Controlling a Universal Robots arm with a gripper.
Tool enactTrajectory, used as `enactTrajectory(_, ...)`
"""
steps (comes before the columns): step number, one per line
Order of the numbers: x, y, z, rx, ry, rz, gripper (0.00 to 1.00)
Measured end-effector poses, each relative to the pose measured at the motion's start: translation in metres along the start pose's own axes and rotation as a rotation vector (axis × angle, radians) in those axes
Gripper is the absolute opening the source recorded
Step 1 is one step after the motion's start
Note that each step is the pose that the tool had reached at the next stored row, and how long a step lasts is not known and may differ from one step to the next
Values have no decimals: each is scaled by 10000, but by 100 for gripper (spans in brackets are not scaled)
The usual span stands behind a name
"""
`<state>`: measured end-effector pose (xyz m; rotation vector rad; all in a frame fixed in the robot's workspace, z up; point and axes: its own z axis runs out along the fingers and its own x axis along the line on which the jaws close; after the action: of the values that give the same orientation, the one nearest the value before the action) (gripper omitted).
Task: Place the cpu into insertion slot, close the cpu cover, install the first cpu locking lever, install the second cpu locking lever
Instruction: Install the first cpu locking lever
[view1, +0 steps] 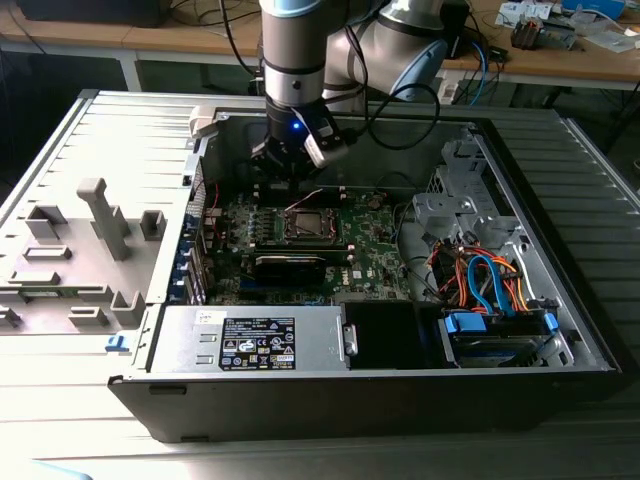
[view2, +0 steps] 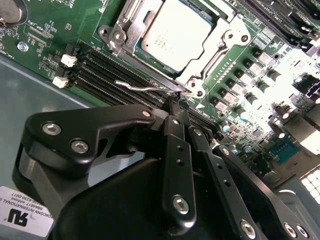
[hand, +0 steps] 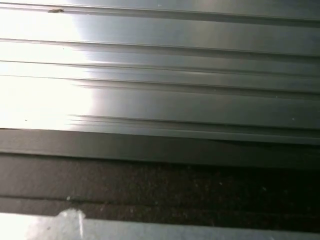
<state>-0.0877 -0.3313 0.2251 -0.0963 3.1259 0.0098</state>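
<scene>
Cpu (view2: 175, 35) sat in the insertion slot (view2: 200, 65), upper centre of the second wrist view. My gripper (view2: 175, 102) was pinched shut beside a thin locking lever (view2: 145, 86).

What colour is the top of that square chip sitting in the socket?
Silver-grey: the small flat square metal-topped cpu shows best in the second wrist view.

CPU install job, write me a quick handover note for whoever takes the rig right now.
Gripper: shut, its tips at the thin wire locking lever beside the socket, above the motherboard inside the open PC case.
The cpu sits in the insertion slot.
The cpu cover is down over the chip's edges.
Done: chip placed, cover closed.
Left: whether either lever is latched cannot be told, so check both.
</scene>
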Motion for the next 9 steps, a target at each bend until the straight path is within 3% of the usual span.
enactTrajectory(9,1,-1,36,19,1,-46,11)
